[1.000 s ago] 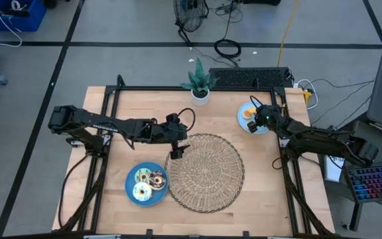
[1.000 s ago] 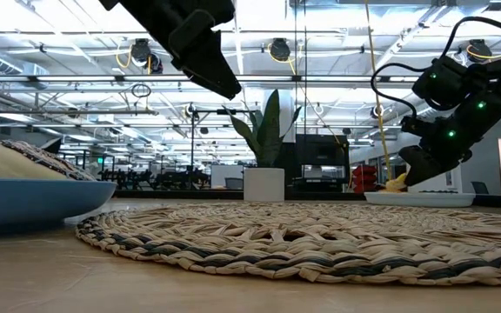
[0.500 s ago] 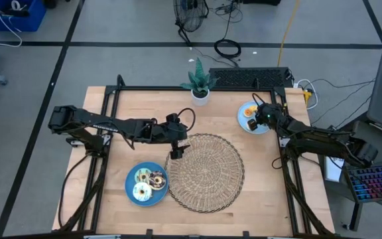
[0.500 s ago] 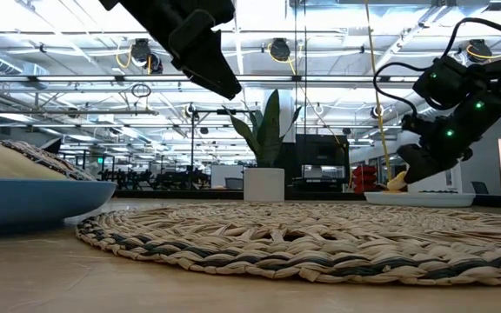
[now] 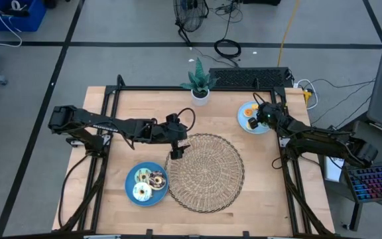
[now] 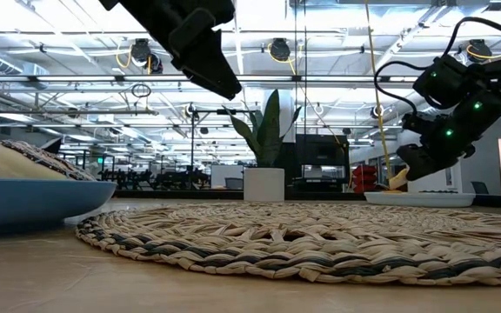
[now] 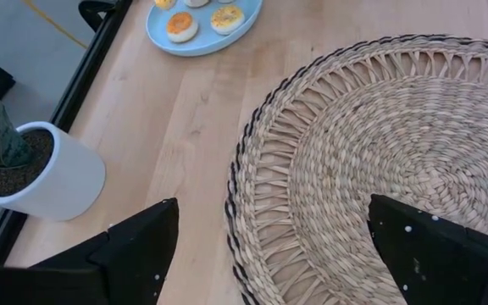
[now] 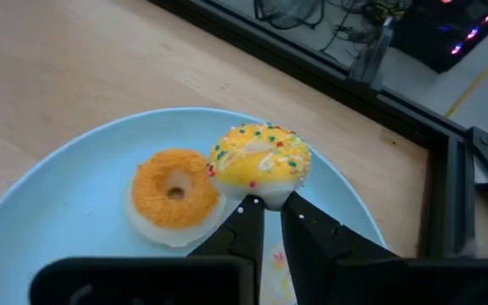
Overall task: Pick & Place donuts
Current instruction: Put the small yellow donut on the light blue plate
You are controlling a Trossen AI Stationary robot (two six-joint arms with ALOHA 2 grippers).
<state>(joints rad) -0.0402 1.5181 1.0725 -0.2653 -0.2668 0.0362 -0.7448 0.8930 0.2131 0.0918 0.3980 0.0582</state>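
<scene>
On the far right blue plate [image 8: 58, 220] my right gripper [image 8: 269, 207] is shut on a yellow-iced donut with sprinkles [image 8: 261, 161]. An orange donut [image 8: 174, 193] lies flat on the plate beside it. My left gripper [image 7: 282, 254] hangs open above the far left edge of the woven wicker mat [image 5: 206, 171], with nothing between its fingers. A second blue plate [image 5: 132, 178] at the near left carries several donuts, one of them white [image 5: 142, 192] and one brown [image 5: 156, 179]. My right gripper pinches the yellow donut's white lower edge [image 8: 265, 196] between its two fingertips. The fingers slant down toward it from the table's right side. The donut stands tilted, its iced top up and leaning beside the orange donut. Whether it is clear of the plate, I cannot tell.
A potted plant in a white pot [image 5: 199, 83] stands at the far middle of the table. The mat fills the middle. A black frame rail [image 8: 447, 178] runs just beyond the right plate. Bare wood lies at the near right and far left.
My right gripper has tipped a little at the far right plate while keeping its place. My left arm has kept still.
</scene>
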